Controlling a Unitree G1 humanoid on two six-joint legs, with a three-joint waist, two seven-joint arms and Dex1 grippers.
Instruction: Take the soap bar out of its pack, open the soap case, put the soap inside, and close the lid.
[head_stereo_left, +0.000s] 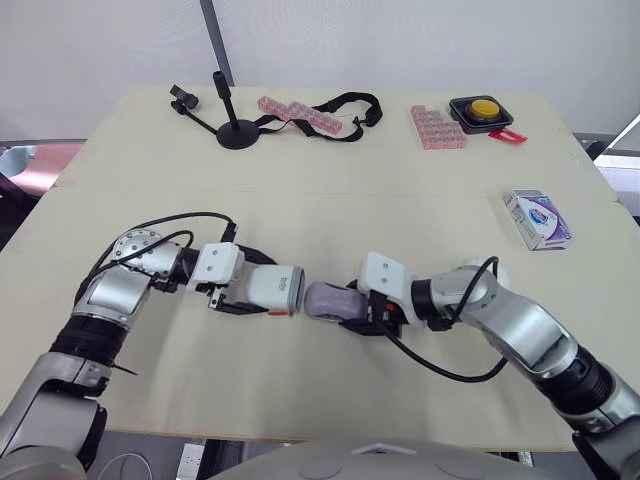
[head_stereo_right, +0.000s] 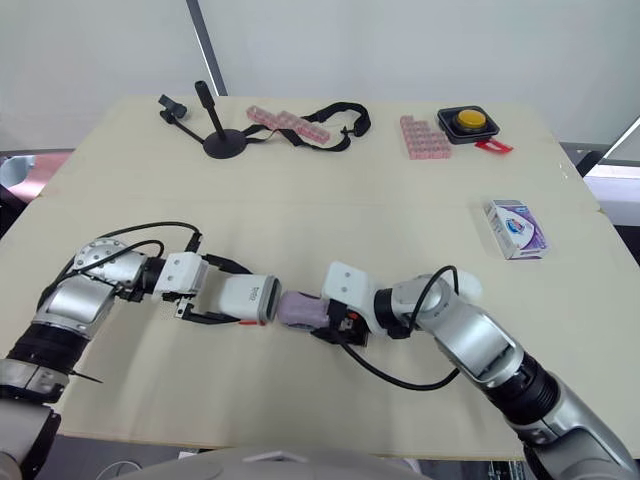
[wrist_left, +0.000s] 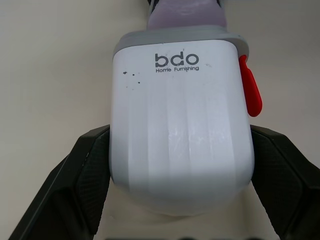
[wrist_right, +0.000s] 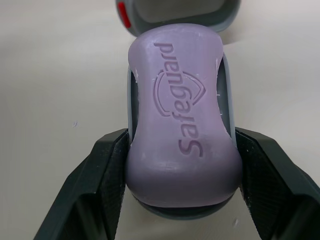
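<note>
The white soap case (head_stereo_left: 277, 290), with a grey rim and a red latch (wrist_left: 250, 92), lies on its side low over the table, and my left gripper (head_stereo_left: 255, 291) is shut on its two sides. The purple soap bar (head_stereo_left: 328, 301) rests in a grey tray (wrist_right: 226, 95); my right gripper (head_stereo_left: 352, 306) is shut around both. The soap's far end meets the case's open mouth (wrist_right: 175, 15). In the wrist views, black fingers (wrist_left: 82, 175) press the case and black fingers (wrist_right: 107, 170) flank the soap. The soap pack (head_stereo_left: 537, 219) lies on the table at the right.
Along the far edge of the table (head_stereo_left: 330, 380) stand a black stand (head_stereo_left: 236, 130) with a strap (head_stereo_left: 345, 110), pink blocks (head_stereo_left: 437, 128), and a black box with a yellow button (head_stereo_left: 481, 110). Cables loop from both wrists.
</note>
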